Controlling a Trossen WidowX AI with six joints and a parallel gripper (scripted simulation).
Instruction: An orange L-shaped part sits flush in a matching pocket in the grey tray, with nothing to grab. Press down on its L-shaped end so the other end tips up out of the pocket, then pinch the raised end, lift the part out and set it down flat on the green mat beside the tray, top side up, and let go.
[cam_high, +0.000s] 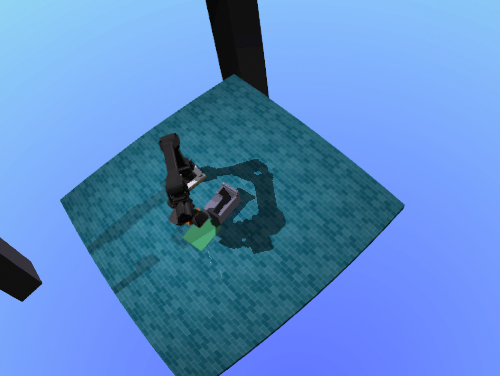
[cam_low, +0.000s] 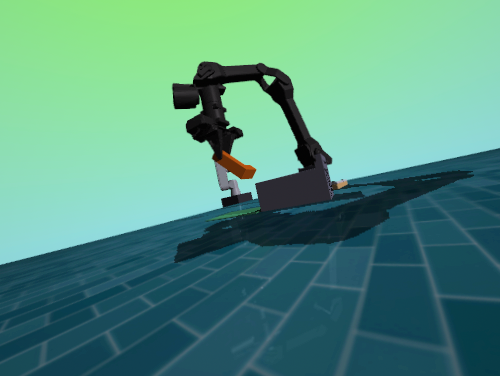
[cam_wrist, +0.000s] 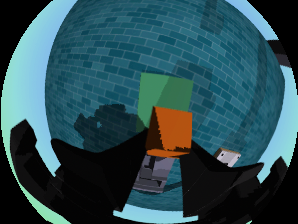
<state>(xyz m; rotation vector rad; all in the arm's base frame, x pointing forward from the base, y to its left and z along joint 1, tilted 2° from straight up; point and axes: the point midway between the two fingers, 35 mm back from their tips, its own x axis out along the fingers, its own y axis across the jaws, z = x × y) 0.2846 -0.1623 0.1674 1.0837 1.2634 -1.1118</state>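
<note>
My gripper (cam_low: 222, 151) (cam_high: 190, 218) (cam_wrist: 165, 136) is shut on one end of the orange L-shaped part (cam_low: 236, 165) (cam_wrist: 172, 128). The part hangs tilted in the air, its free end sloping down, clear of the tray. The grey tray (cam_high: 216, 204) (cam_low: 295, 190) (cam_wrist: 152, 177) stands on the floor with its pocket empty. The green mat (cam_high: 202, 236) (cam_low: 235, 214) (cam_wrist: 166, 98) lies flat beside the tray. In the wrist view the part hangs over the near edge of the mat. In the top view only small specks of the orange part show under the gripper.
The arm's base plate (cam_high: 196, 178) sits behind the tray. A second, grey robot arm on a black foot (cam_low: 226, 181) stands past the mat. The base plate's pale edge shows near the tray. Black pillars (cam_high: 239, 40) (cam_high: 15, 275) stand at the floor's edges.
</note>
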